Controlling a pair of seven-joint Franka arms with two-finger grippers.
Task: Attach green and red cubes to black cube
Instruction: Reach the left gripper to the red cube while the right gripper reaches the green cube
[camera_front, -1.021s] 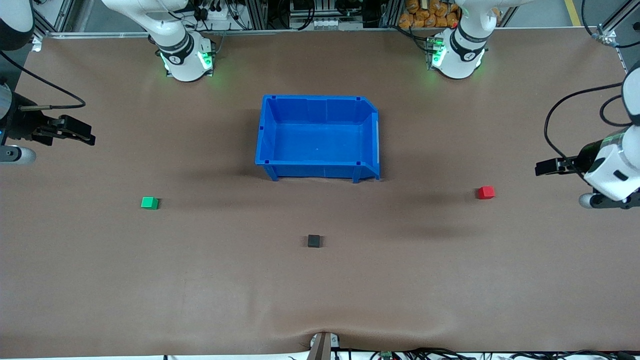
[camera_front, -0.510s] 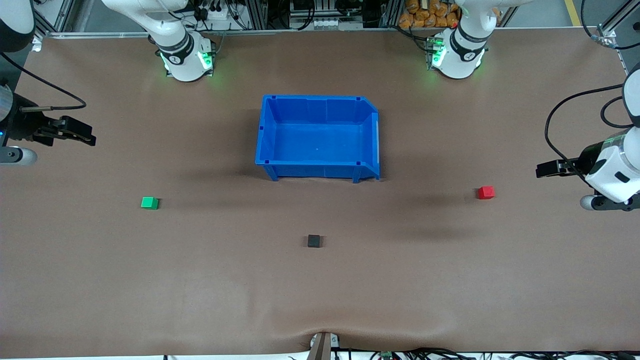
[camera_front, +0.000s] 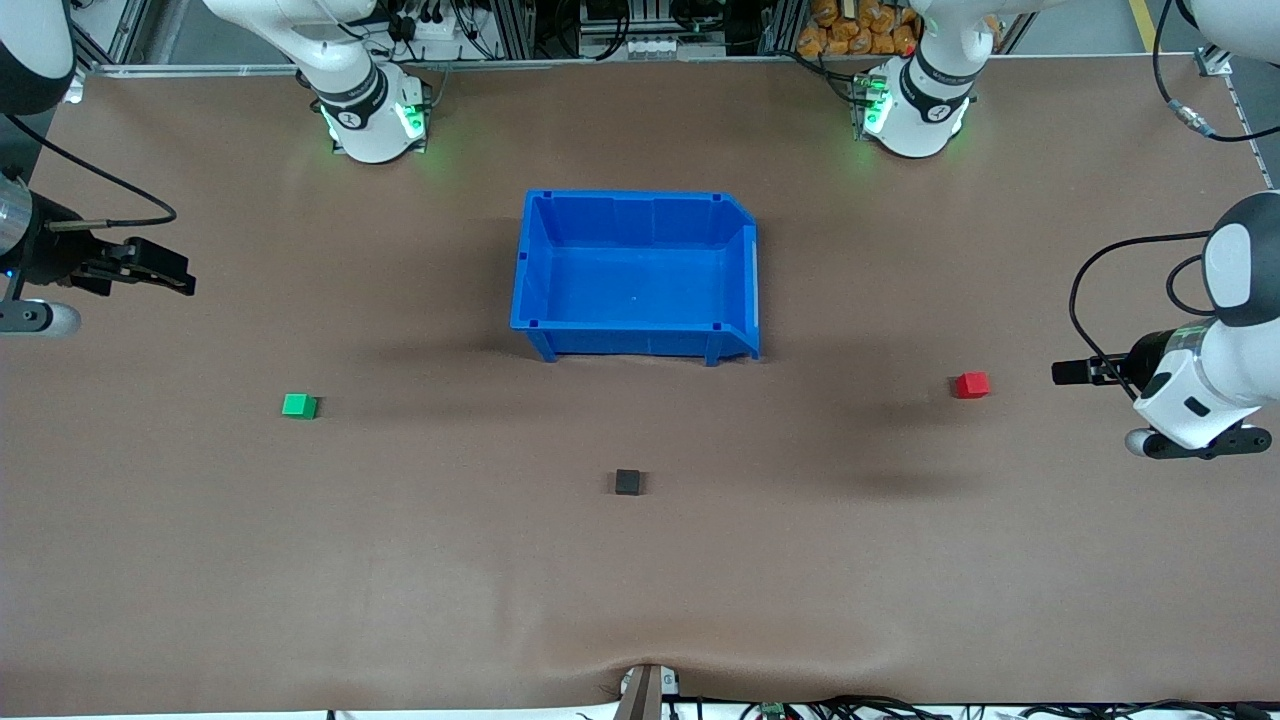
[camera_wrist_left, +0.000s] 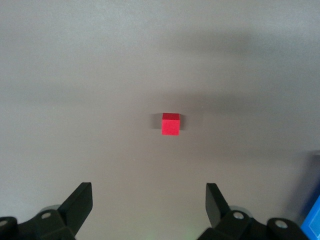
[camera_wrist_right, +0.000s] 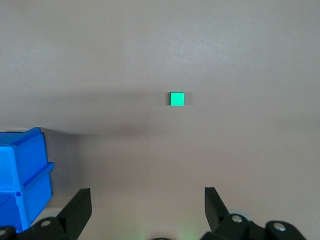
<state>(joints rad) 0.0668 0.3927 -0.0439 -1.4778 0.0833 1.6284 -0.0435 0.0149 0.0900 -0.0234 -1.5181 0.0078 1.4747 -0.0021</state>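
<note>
The green cube (camera_front: 299, 405) lies on the brown table toward the right arm's end; it also shows in the right wrist view (camera_wrist_right: 177, 99). The red cube (camera_front: 971, 384) lies toward the left arm's end and shows in the left wrist view (camera_wrist_left: 170, 124). The black cube (camera_front: 628, 482) sits between them, nearer the front camera than the bin. My left gripper (camera_front: 1068, 372) (camera_wrist_left: 149, 200) is open and empty, up in the air beside the red cube. My right gripper (camera_front: 170, 272) (camera_wrist_right: 147, 200) is open and empty, up in the air at the right arm's end of the table.
A blue bin (camera_front: 530, 270) stands empty at the table's middle, farther from the front camera than the black cube. Its corner shows in the right wrist view (camera_wrist_right: 22, 175) and in the left wrist view (camera_wrist_left: 312, 220). Both arm bases stand along the table's top edge.
My left gripper has moved toward the red cube and lower in the front view, and its wrist has turned. My right gripper has shifted slightly. The cubes have not moved.
</note>
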